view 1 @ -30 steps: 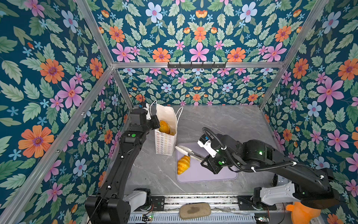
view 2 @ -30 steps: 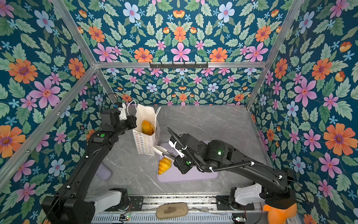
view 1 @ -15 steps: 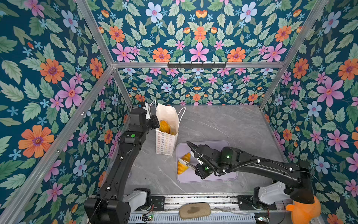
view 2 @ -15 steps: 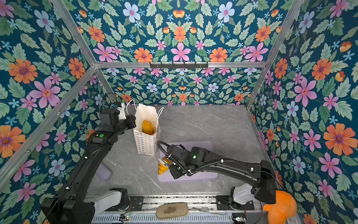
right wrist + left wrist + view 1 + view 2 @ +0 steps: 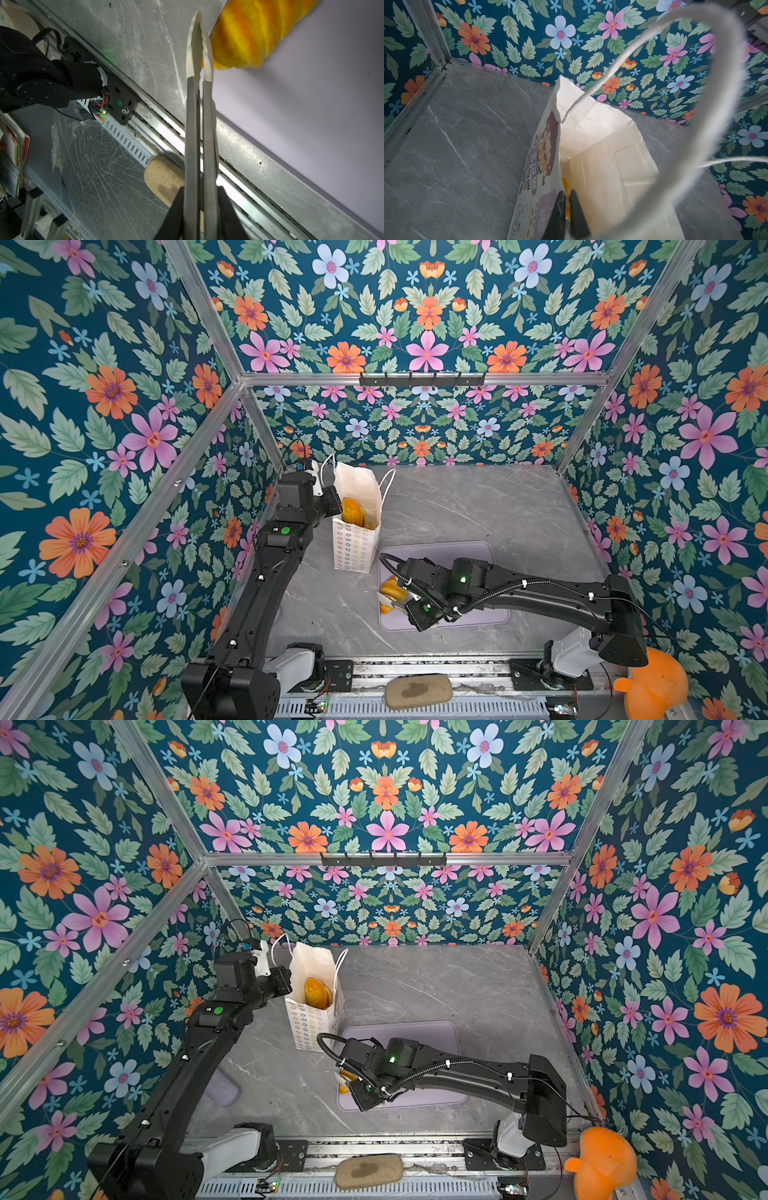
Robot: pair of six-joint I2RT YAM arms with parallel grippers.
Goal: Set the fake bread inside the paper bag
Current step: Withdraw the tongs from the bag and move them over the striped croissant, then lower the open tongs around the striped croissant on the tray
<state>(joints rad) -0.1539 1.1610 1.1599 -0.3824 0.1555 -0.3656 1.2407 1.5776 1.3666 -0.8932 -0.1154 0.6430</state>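
The paper bag (image 5: 355, 547) (image 5: 309, 1023) (image 5: 602, 166) stands upright left of a lilac tray (image 5: 478, 551) (image 5: 436, 1031), with golden fake bread (image 5: 353, 510) (image 5: 316, 992) inside. My left gripper (image 5: 336, 502) (image 5: 568, 193) is shut on the bag's near rim. A croissant (image 5: 390, 593) (image 5: 347, 1077) (image 5: 255, 35) lies at the tray's front left corner. My right gripper (image 5: 411, 602) (image 5: 200, 189) is shut on metal tongs (image 5: 197, 93). Their white tips are squeezed almost together at the croissant's end, and a sliver of orange shows between the blades.
A grey-tan oval pad (image 5: 417, 693) (image 5: 368, 1171) (image 5: 164, 178) lies on the front rail. An orange plush shape (image 5: 652, 684) (image 5: 600, 1164) sits at the front right corner. A small lilac pad (image 5: 222, 1088) lies under my left arm. Floral walls enclose the grey marble table.
My right arm has dropped low and swung to the tray's front left corner. The tongs have closed at the croissant. My left arm and the bag have not moved.
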